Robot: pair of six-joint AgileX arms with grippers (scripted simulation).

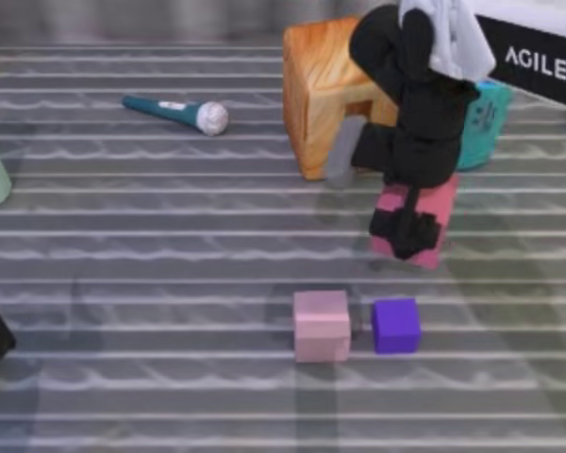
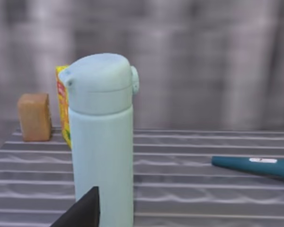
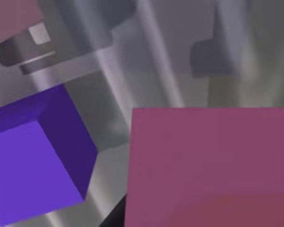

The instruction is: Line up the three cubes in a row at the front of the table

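Grey striped table [image 1: 123,264] bearing pale pink cube [image 1: 321,325], purple cube [image 1: 396,326], microphone [image 1: 177,113], orange block [image 1: 325,94].

A grey table [image 1: 151,255] with pale wavy horizontal stripes fills the top view, soft shadows falling across it below and beside the right pincer [image 1: 410,231]. Beyond the far edge, behind that pincer, stands a blurred grey backdrop [image 2: 203,61] with faint vertical bands, like a curtain or panelled wall. The light is even and dim.
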